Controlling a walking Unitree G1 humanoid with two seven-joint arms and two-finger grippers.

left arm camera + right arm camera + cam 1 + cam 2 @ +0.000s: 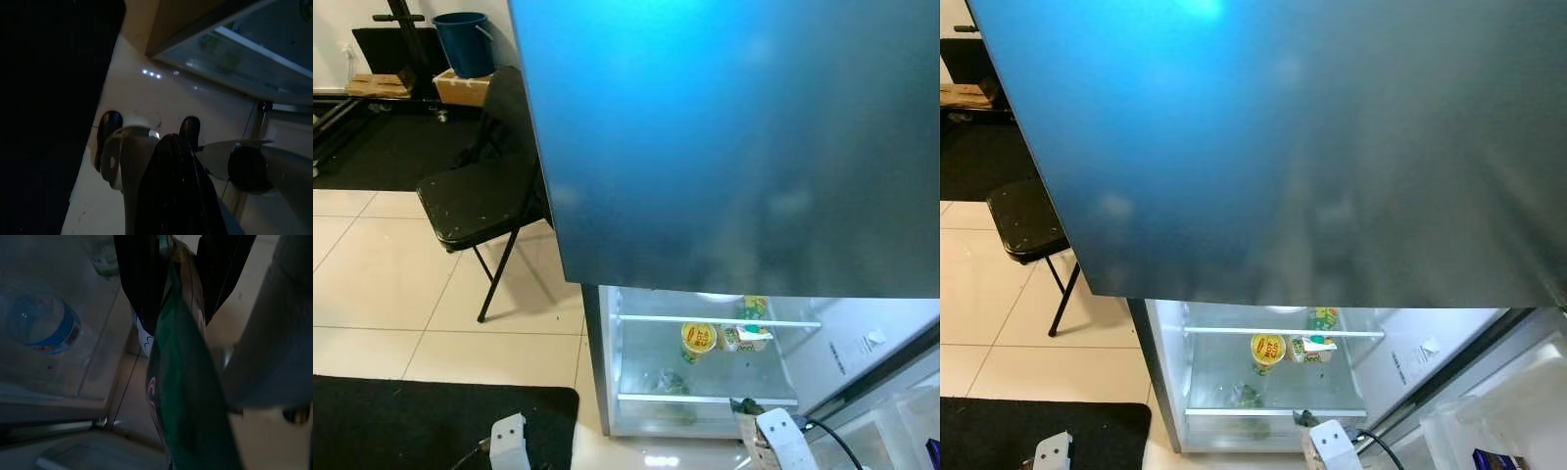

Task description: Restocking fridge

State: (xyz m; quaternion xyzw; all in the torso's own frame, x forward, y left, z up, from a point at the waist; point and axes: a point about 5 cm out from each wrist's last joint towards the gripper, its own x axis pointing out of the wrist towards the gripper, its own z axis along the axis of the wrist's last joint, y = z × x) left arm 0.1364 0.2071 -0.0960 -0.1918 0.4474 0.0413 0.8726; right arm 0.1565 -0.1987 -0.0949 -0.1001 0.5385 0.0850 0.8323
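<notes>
R claw (178, 264) clamped on green packet (186, 396), by fridge (705, 147).

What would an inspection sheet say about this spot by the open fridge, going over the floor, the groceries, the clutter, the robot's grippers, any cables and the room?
Surface: pale tiled floor with a black mat.
Job's things: fridge open; a yellow-lidded cup and small cartons on its shelf; a water bottle lying inside.
Clutter: nothing seen.
Grippers: right gripper shut on a green packet near the fridge; left gripper low over the floor, fingers too dark to judge.
Cables: black cable at the right arm.
Surroundings: black folding chair, blue bucket on a box.
</notes>
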